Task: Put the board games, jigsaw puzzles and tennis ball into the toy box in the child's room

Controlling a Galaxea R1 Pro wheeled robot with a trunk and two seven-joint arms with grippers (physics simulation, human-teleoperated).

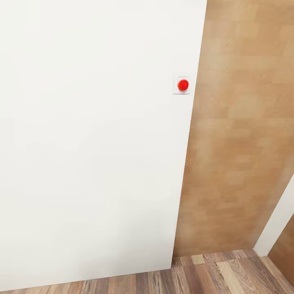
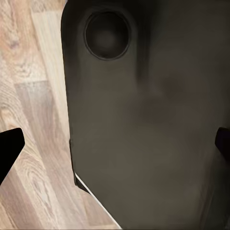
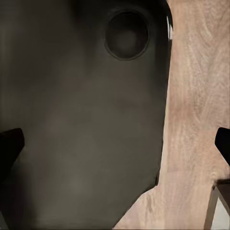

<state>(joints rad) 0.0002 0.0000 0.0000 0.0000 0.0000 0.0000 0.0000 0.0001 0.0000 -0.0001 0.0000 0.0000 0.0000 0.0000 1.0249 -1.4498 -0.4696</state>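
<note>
The toys, the board games, the jigsaw puzzles, the tennis ball, the toy box, the table and the bed are all out of view. In the left wrist view my left gripper [image 2: 116,146] is open, its dark fingertips [image 2: 9,148] at the frame's two sides with nothing between them. It hangs over my dark body [image 2: 143,120] and the plank floor [image 2: 33,120]. My right gripper [image 3: 116,143] is open in the same way, over my dark body [image 3: 81,120] and the wood floor [image 3: 196,120].
A wide white wall panel [image 1: 90,143] stands close in front, bearing a red round button [image 1: 183,85] on a small white plate. Beside it is a wood-panelled wall [image 1: 237,143]. Plank floor [image 1: 228,269] runs along the bottom, with a white edge [image 1: 277,220] at the right.
</note>
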